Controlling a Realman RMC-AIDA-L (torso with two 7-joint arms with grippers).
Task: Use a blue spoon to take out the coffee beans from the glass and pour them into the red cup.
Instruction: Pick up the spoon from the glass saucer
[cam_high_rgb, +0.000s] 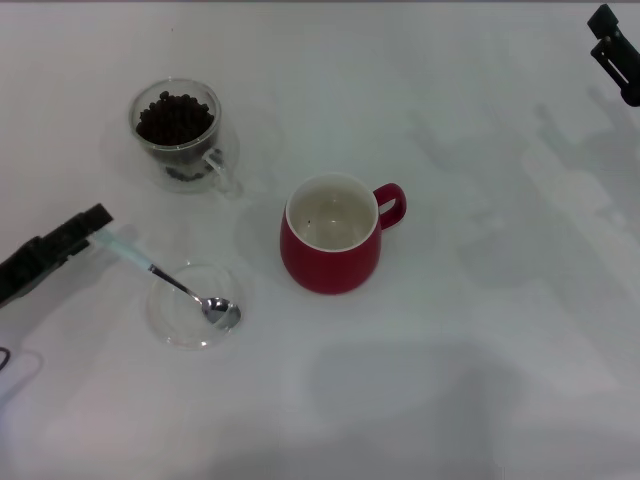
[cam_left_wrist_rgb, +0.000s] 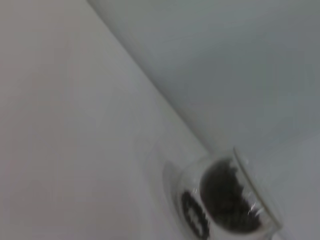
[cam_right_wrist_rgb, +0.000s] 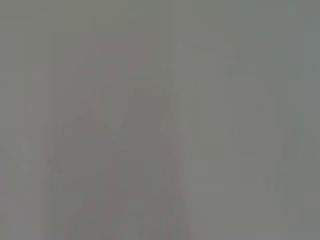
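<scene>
The blue spoon (cam_high_rgb: 165, 277) lies slanted, its metal bowl resting in a shallow clear dish (cam_high_rgb: 172, 325) and its pale handle pointing up-left. My left gripper (cam_high_rgb: 92, 225) is at the very end of that handle, coming in from the left edge. The glass (cam_high_rgb: 180, 135) stands at the back left, holding a heap of coffee beans (cam_high_rgb: 175, 118). In the left wrist view the glass (cam_left_wrist_rgb: 225, 200) shows with its coffee beans (cam_left_wrist_rgb: 222, 195). Mid-table stands the red cup (cam_high_rgb: 330, 250), handle to the right, its cream inside almost bare. My right gripper (cam_high_rgb: 615, 50) hangs at the far right corner.
A white tabletop (cam_high_rgb: 480, 380) spreads under everything, with the vessels grouped left of centre. The right wrist view shows only a blank grey surface.
</scene>
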